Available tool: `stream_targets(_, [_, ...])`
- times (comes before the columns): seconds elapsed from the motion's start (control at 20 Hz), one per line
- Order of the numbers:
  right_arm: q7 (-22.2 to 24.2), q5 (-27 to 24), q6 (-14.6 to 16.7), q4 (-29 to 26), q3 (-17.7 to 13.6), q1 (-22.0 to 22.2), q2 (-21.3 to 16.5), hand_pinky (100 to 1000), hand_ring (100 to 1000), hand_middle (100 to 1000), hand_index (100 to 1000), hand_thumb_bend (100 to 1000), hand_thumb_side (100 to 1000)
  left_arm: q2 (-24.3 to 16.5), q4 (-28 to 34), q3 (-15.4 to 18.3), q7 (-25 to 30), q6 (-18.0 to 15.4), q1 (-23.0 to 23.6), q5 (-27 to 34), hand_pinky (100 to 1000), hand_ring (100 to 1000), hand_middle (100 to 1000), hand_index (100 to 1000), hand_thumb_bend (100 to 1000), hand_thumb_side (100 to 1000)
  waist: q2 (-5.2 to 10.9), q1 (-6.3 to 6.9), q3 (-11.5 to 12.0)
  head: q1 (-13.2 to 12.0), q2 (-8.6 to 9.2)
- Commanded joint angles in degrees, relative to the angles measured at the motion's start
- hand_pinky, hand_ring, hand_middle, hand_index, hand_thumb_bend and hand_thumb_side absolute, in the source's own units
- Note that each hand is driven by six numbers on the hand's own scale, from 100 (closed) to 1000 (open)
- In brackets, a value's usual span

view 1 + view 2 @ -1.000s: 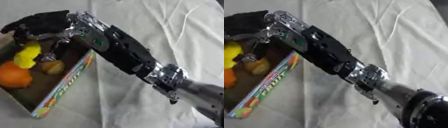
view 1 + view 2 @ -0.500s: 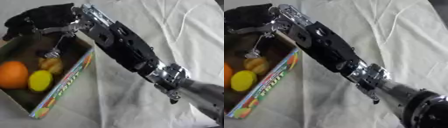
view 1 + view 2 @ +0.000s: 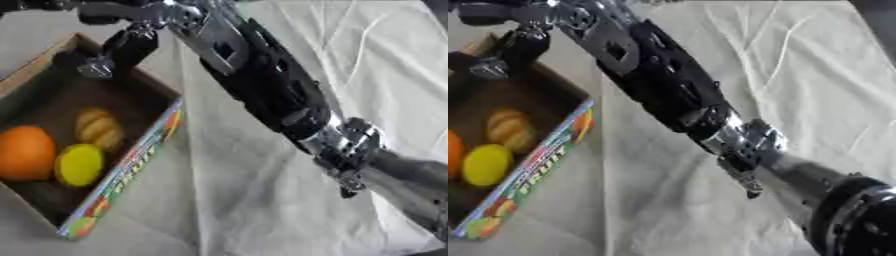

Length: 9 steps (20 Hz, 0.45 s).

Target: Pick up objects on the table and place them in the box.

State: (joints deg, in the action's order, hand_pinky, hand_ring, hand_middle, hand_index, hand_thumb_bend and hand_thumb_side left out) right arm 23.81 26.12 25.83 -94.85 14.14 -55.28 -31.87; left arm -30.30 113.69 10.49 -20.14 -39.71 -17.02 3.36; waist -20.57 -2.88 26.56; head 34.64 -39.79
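Right hand (image 3: 118,47) hung over the box (image 3: 131,160) at the table's left edge, fingers relaxed, holding nothing. Inside lay three pieces: one orange (image 3: 26,152), one yellow lemon-like fruit (image 3: 79,165), one tan ridged piece (image 3: 98,129). All appeared light, rounded, likely slippery; grasp across the widest part.

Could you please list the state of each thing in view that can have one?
box: open-topped, holding three items.
orange: lying in the box, at its left.
yellow fruit: lying beside the orange.
tan ridged item: lying behind the yellow fruit.
right hand: above the box's far end, holding nothing.
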Motion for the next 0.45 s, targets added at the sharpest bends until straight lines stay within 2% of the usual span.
stream_targets(0.05, [-3.0,-9.7,-5.0,-3.7,-3.5,-0.7,-4.4,877,1000,803,943,100,100,-2.0,0.9,0.7,-0.3,0.1,0.1,-0.1,834,818,765,879,141,307,1.64,0.66,-0.4,-0.7,-0.62])
stream_targets(0.1, [-4.0,-13.6,-6.6,-4.5,-4.4,-0.3,-5.6,881,1000,789,933,100,288,-2.0,0.9,0.7,-0.4,0.2,0.3,-0.1,834,818,765,879,140,311,1.82,0.70,-0.8,-1.1,-0.78])
stream_targets(0.2, [-5.7,-22.2,-9.2,-6.3,-6.2,0.9,-8.8,892,1000,788,925,100,433,-2.1,0.9,0.7,-0.6,0.4,0.6,-0.3,834,818,766,879,136,317,2.18,0.74,-1.7,-2.2,-1.14])
stream_targets(0.25, [-6.4,-26.8,-10.1,-7.6,-7.1,2.0,-11.0,894,1000,788,921,100,467,-2.1,0.9,0.7,-0.6,0.5,0.7,-0.4,834,818,766,879,135,319,2.35,0.75,-2.2,-2.8,-1.34])
stream_targets(0.45, [-9.2,-43.4,-11.3,-13.0,-11.9,10.2,-21.1,895,1000,775,902,100,488,-2.1,0.9,0.9,-0.8,0.9,1.4,-0.7,834,818,766,878,122,334,2.69,0.83,-4.2,-6.0,-1.82])
